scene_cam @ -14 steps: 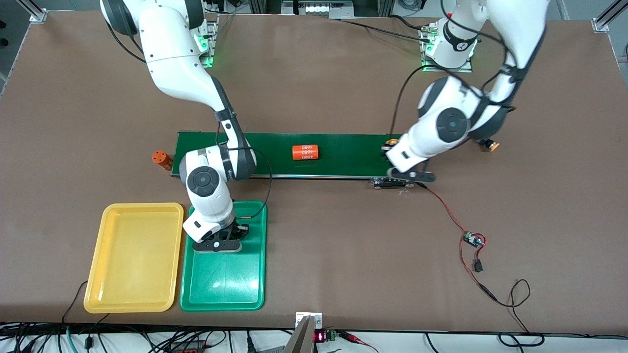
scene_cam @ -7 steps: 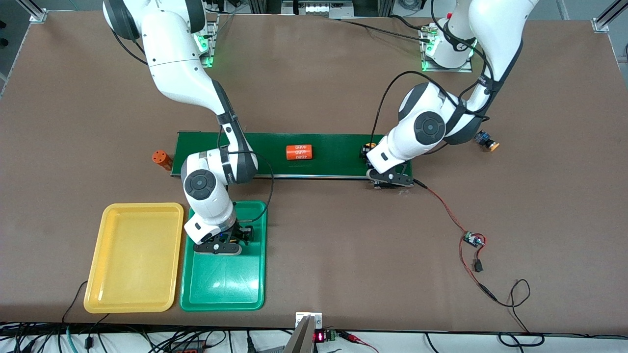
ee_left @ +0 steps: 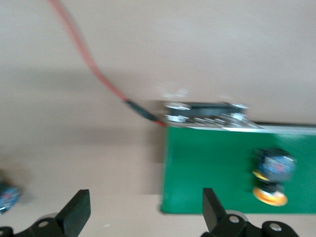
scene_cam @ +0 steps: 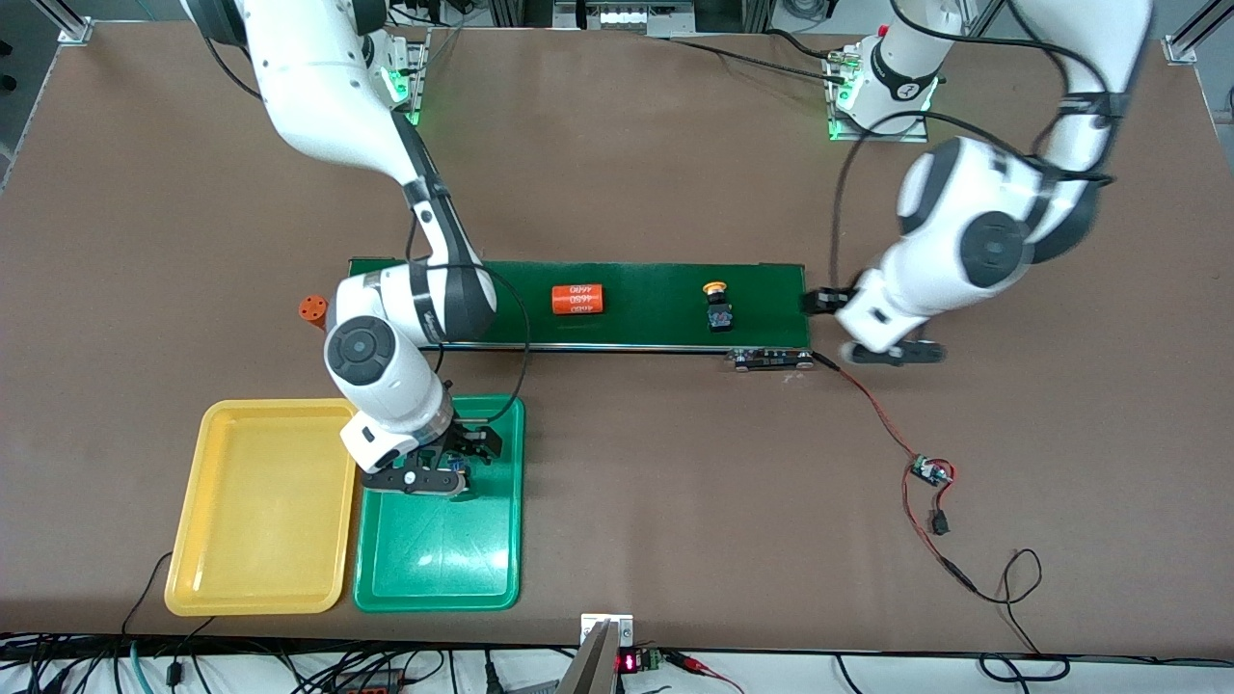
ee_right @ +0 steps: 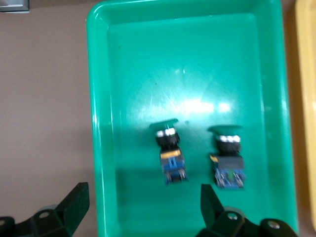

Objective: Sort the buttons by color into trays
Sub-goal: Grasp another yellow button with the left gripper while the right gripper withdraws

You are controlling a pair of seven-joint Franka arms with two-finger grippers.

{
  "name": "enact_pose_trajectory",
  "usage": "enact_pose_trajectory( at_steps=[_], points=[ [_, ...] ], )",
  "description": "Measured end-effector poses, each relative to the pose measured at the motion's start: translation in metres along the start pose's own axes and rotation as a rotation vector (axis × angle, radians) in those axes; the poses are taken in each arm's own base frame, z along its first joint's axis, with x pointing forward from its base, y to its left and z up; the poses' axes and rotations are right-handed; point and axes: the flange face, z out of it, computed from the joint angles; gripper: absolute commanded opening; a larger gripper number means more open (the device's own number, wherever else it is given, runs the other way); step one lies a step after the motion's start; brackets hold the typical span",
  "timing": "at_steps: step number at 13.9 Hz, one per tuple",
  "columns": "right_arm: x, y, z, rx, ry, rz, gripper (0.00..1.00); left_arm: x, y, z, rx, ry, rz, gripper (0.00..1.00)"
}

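Brown table (scene_cam: 617, 145), green tray (ee_right: 123, 74) (2 green buttons (ee_right: 170, 148) inside)

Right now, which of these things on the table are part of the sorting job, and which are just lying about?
Part of the job:
- green tray, holding two green buttons
- yellow tray
- yellow button on the conveyor belt
- right gripper, open over the green tray
- left gripper, open near the belt's end

Lying about:
- orange cylinder on the belt
- second orange cylinder beside the belt
- red wire

you can see a long green belt (scene_cam: 636, 304) with an orange can (scene_cam: 577, 300) lying on it. another orange can (scene_cam: 313, 310) stands beside its end. a red wire (scene_cam: 872, 407) runs off.
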Motion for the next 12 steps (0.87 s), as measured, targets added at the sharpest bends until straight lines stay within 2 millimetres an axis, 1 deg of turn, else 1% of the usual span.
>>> enact_pose_trajectory(
  at_steps=[1,2,4,5,6,8,10,11,12],
  points=[
    [0.003,0.011,-0.016,-0.015,-0.019,0.014,1.0,0.008,-0.03,0.002,0.006,-0.01,-0.049,1.0],
    [0.008,0.028,-0.033,-0.036,-0.031,0.035,1.0,0.013,-0.06,0.007,0.014,-0.024,-0.096,1.0],
    [0.02,0.066,-0.072,-0.063,-0.031,0.082,1.0,0.013,-0.115,0.027,0.027,-0.069,-0.186,1.0],
    [0.024,0.08,-0.092,-0.065,-0.03,0.102,1.0,0.009,-0.138,0.039,0.031,-0.097,-0.226,1.0],
    [0.025,0.092,-0.112,-0.066,-0.035,0.12,1.0,0.003,-0.156,0.052,0.036,-0.127,-0.258,1.0],
    [0.022,0.112,-0.145,-0.071,-0.065,0.148,1.0,-0.014,-0.185,0.084,0.055,-0.186,-0.303,1.0],
    [0.011,0.123,-0.172,-0.066,-0.126,0.148,1.0,-0.031,-0.21,0.115,0.079,-0.195,-0.331,1.0],
    [0.005,0.128,-0.186,-0.056,-0.154,0.131,1.0,-0.039,-0.219,0.128,0.081,-0.192,-0.344,1.0],
    [-0.001,0.136,-0.195,-0.048,-0.165,0.118,1.0,-0.047,-0.224,0.14,0.078,-0.173,-0.351,1.0]
  ],
)
